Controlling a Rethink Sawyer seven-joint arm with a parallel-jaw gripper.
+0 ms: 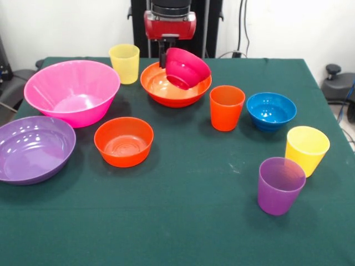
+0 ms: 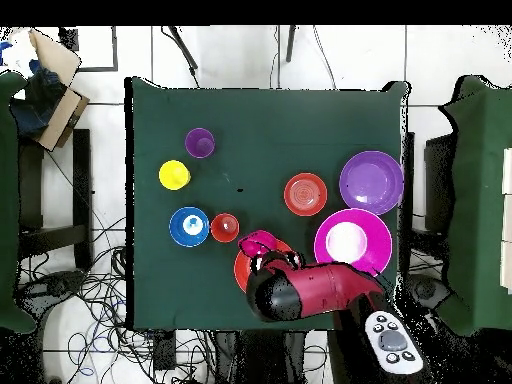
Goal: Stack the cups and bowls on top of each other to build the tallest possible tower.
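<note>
My gripper (image 1: 163, 60) hangs from the red arm head and is shut on the rim of the small magenta bowl (image 1: 187, 67), holding it tilted just above the wide orange bowl (image 1: 158, 88). The big pink bowl (image 1: 72, 91) and shallow purple bowl (image 1: 33, 148) stand at the left, with the small orange bowl (image 1: 123, 141) beside them. The orange cup (image 1: 226, 108), blue bowl (image 1: 271, 111), a yellow cup (image 1: 307, 149) and the purple cup (image 1: 280, 185) stand at the right. The other yellow cup (image 1: 124, 63) is at the back. Nothing is stacked.
In the overhead view the arm (image 2: 300, 290) covers part of the wide orange bowl (image 2: 243, 272). A pale control pad (image 2: 390, 340) is mounted on the arm itself. The green tablecloth (image 1: 183, 221) is bare along the front.
</note>
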